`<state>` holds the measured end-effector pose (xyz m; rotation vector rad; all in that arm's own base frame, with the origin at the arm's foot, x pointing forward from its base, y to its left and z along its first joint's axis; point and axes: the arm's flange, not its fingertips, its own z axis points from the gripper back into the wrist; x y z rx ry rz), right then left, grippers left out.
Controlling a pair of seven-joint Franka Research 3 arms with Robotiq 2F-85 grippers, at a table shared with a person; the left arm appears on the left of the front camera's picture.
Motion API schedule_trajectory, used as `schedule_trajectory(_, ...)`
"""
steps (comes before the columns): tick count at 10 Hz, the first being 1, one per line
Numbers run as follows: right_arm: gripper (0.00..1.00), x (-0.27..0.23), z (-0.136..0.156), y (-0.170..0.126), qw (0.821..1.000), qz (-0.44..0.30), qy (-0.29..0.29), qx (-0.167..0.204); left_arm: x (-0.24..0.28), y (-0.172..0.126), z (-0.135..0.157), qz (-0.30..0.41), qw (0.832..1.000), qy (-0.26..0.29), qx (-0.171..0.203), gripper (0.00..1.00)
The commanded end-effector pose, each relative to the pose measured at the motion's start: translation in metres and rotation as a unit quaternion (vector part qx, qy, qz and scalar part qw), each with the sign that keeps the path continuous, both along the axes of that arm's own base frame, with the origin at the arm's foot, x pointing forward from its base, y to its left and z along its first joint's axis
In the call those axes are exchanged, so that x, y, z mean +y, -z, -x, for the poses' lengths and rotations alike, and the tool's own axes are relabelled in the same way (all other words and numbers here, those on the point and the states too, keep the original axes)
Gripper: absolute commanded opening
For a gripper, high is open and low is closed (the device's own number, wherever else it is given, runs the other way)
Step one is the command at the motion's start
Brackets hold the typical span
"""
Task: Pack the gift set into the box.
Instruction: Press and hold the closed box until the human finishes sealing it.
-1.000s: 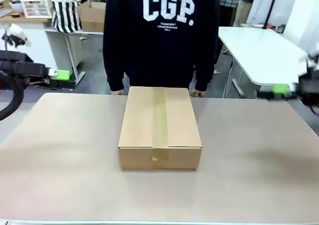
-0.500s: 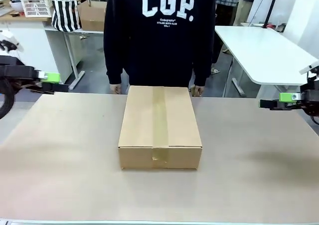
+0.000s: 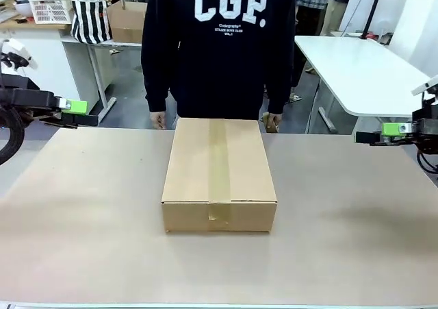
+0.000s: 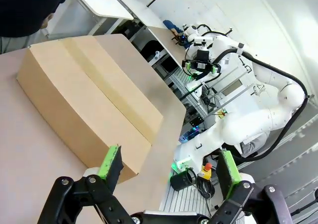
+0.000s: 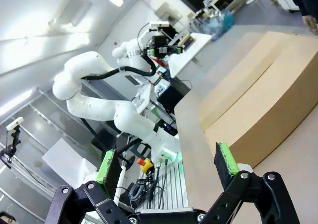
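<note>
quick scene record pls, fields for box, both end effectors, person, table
box: brown cardboard carton, flaps closed, tape strip along the top, at table centre
left end effector: open, holding nothing, at the table's left edge, apart from the box
right end effector: open, holding nothing, at the table's right edge, apart from the box
person: dark sweatshirt, standing at the far side, hands by the box's far end
table: tan surface

Front camera across table toward person; both wrist cameras sideways, sharing box (image 3: 219, 175).
</note>
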<state>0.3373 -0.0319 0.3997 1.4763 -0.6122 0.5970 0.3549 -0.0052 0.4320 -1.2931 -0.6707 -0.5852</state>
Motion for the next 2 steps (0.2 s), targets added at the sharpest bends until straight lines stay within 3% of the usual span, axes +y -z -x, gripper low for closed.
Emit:
schedule_trajectory(1, 1.0, 0.0015, -0.0006, -0.0023, 1.0, -0.001, 0.01, 0.009, -0.0007, -0.0029, 0.0002, 0.006, 1.0, -0.008, 0.002, 1.0)
schedule_trajectory(2, 1.0, 0.0015, -0.0006, -0.0023, 1.0, -0.001, 0.01, 0.009, -0.0007, -0.0029, 0.0002, 0.006, 1.0, -0.008, 0.002, 1.0)
